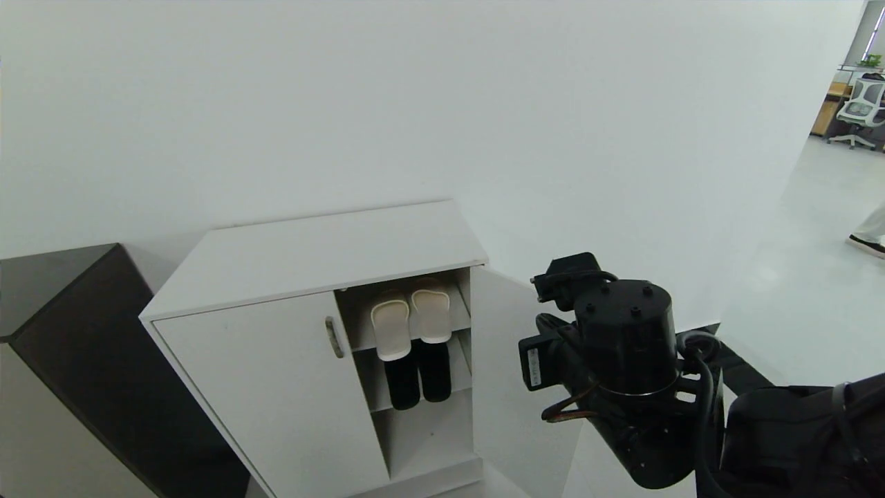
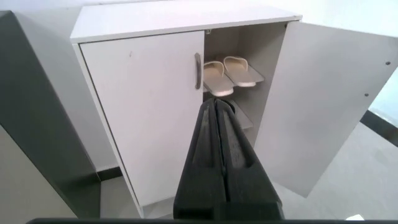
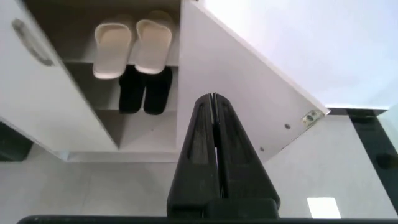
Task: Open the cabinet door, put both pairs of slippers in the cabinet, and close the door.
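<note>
**Slippers shelved in cabinet, one door open**

A white cabinet (image 1: 311, 249) stands against a white wall. Its right door (image 1: 505, 387) is swung wide open and its left door (image 1: 269, 387) is closed. A pair of white slippers (image 1: 411, 318) sits on the upper shelf, overhanging the front edge. A pair of black slippers (image 1: 418, 377) sits on the shelf just below. The left gripper (image 2: 216, 104) and the right gripper (image 3: 214, 98) point toward the cabinet, each with fingers pressed together, pinching nothing.
</note>
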You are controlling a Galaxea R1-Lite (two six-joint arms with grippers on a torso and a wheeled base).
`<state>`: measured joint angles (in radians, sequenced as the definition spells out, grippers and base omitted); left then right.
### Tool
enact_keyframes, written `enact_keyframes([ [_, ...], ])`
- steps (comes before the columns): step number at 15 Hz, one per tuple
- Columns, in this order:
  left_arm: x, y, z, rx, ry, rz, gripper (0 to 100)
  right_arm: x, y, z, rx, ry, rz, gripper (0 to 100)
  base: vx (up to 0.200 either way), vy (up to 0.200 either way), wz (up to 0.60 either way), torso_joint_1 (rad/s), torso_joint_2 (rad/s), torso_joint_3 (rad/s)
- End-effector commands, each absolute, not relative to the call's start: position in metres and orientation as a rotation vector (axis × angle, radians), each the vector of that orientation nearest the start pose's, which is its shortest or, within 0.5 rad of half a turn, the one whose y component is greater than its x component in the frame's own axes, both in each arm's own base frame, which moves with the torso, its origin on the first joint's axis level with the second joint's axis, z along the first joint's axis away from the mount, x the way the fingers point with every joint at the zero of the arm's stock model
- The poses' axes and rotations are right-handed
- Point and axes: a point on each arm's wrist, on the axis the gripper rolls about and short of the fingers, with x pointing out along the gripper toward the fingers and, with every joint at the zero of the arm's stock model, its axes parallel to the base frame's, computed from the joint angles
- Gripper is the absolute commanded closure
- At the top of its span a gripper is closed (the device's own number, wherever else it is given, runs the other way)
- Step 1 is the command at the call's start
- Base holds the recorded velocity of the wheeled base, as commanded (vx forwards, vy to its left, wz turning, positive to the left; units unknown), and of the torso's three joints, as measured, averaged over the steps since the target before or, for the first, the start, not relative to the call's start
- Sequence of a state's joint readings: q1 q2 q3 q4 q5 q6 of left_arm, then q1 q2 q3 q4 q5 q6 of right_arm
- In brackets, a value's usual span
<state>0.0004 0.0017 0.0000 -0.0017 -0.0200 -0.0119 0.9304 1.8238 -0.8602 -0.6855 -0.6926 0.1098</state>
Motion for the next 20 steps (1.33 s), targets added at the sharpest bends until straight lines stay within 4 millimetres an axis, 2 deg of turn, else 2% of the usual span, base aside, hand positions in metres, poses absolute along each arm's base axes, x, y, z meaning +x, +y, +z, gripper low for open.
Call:
enact_keyframes([
  [1, -0.023, 0.000, 0.076, -0.012, 0.000, -0.020, 100, 0.219, 0.249, 0.166, -0.085, 0.186, 0.190, 100, 0.000, 0.000, 0.00, 0.000, 0.00, 0.000],
  [7, -0.023, 0.000, 0.076, -0.012, 0.002, -0.020, 100, 0.253, 0.231, 0.196, -0.032, 0.145, 0.122, 100, 0.000, 0.000, 0.00, 0.000, 0.00, 0.000],
  [11, -0.023, 0.000, 0.076, -0.012, -0.001, -0.020, 100, 0.275, 0.222, 0.218, 0.012, 0.174, 0.100, 100, -0.200, 0.000, 0.00, 0.007, 0.00, -0.001],
  [14, -0.023, 0.000, 0.076, -0.012, 0.000, -0.020, 100, 0.298, 0.214, 0.228, 0.053, 0.216, 0.099, 100, 0.000, 0.000, 0.00, 0.000, 0.00, 0.000],
  [15, -0.023, 0.000, 0.076, -0.012, 0.000, -0.020, 100, 0.303, 0.212, 0.229, 0.057, 0.226, 0.100, 100, 0.000, 0.000, 0.00, 0.000, 0.00, 0.000],
  [18, -0.023, 0.000, 0.076, -0.014, 0.000, -0.020, 100, 0.346, 0.199, 0.221, 0.078, 0.248, 0.072, 100, 0.000, 0.000, 0.00, 0.000, 0.00, 0.000],
  [20, -0.023, 0.000, 0.076, -0.014, -0.001, -0.020, 100, 0.358, 0.195, 0.215, 0.126, 0.273, 0.121, 100, 0.000, 0.000, 0.00, 0.000, 0.00, 0.000],
])
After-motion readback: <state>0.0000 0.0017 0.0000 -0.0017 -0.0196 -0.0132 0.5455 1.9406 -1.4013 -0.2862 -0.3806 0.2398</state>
